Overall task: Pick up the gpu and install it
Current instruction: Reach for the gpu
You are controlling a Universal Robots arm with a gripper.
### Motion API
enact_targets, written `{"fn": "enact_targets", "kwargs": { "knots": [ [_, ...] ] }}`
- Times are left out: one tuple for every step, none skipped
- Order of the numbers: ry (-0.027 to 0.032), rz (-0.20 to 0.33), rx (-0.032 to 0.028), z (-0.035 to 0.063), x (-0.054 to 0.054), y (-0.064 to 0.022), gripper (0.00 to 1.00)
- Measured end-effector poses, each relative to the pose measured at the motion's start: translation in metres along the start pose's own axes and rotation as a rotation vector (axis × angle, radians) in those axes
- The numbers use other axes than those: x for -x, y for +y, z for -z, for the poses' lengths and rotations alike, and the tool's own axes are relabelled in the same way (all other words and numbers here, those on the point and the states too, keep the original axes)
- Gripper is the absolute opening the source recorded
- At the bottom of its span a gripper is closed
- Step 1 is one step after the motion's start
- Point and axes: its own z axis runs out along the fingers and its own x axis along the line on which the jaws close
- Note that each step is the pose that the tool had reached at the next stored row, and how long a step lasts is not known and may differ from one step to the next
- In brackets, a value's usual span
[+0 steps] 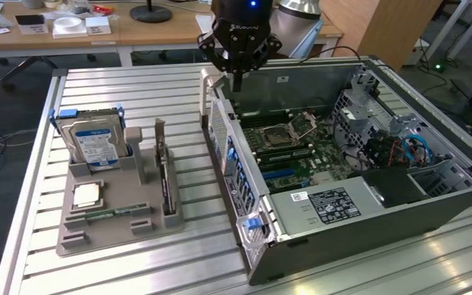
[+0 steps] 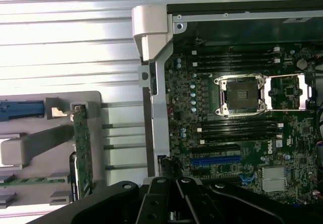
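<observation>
The gripper [image 1: 238,85] hangs closed and empty above the case [image 1: 343,246], well apart from the upright gpu [image 1: 166,184]. A good pick probably needs the jaws square across the card's top edge.

A Dell logo [image 2: 278,144] marks the motherboard [image 2: 237,128]; the power supply label [image 1: 334,206] is too small to read.

gpu [image 1: 166,184] on edge in tray [image 1: 105,236]
</observation>
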Motion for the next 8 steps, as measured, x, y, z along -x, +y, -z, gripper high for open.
{"fn": "enact_targets", "kwargs": {
  "knots": [
    [0.0000,0.000,0.0000,0.0000,-0.001,-0.0001,0.11],
    [0.0000,0.000,0.0000,0.0001,-0.003,-0.0002,0.11],
    [0.0000,0.000,0.0000,0.0001,-0.004,-0.0003,0.11],
    [0.0000,0.000,0.0000,0.0001,-0.006,-0.0003,0.11],
    [0.0000,0.000,0.0001,0.0001,-0.007,-0.0004,0.11],
    [0.0001,0.000,0.0000,0.0002,-0.009,-0.0005,0.11],
    [0.0000,0.000,0.0000,0.0002,-0.010,-0.0006,0.11],
    [0.0000,0.000,0.0000,0.0002,-0.012,-0.0006,0.11]
  ]
}}
